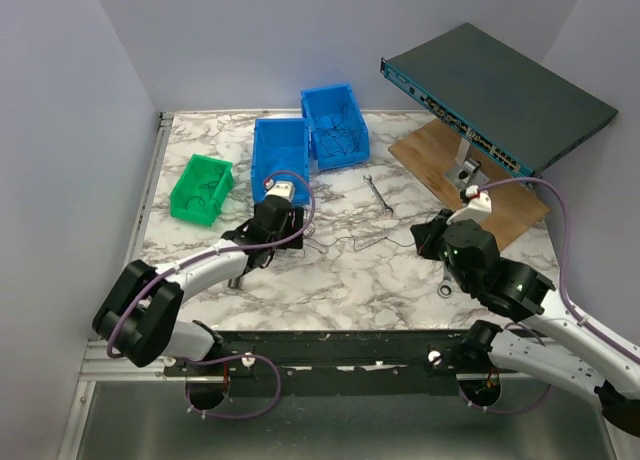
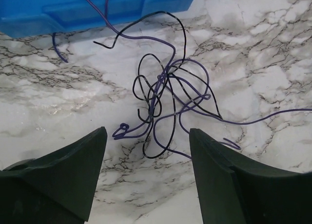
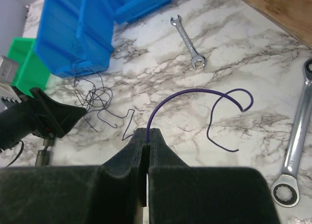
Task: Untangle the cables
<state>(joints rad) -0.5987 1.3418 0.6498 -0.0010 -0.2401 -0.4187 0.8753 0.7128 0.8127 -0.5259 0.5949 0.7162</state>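
The cables form a small knot of thin purple and black wires (image 2: 163, 95) on the marble table, just below a blue bin. The knot also shows in the top view (image 1: 316, 244) and the right wrist view (image 3: 95, 98). My left gripper (image 2: 148, 139) is open and empty, its jaws wide apart just short of the knot. My right gripper (image 3: 147, 131) is shut on one purple wire (image 3: 195, 93), whose free end curls off to the right. A thin strand runs along the table from my right gripper (image 1: 420, 238) to the knot.
Two blue bins (image 1: 280, 155) (image 1: 335, 125) and a green bin (image 1: 202, 188) stand at the back left. A silver wrench (image 1: 378, 194) lies mid-table. A ratchet wrench (image 3: 297, 151) lies near my right arm. A network switch (image 1: 500, 95) leans on a wooden board (image 1: 440, 170) at the right.
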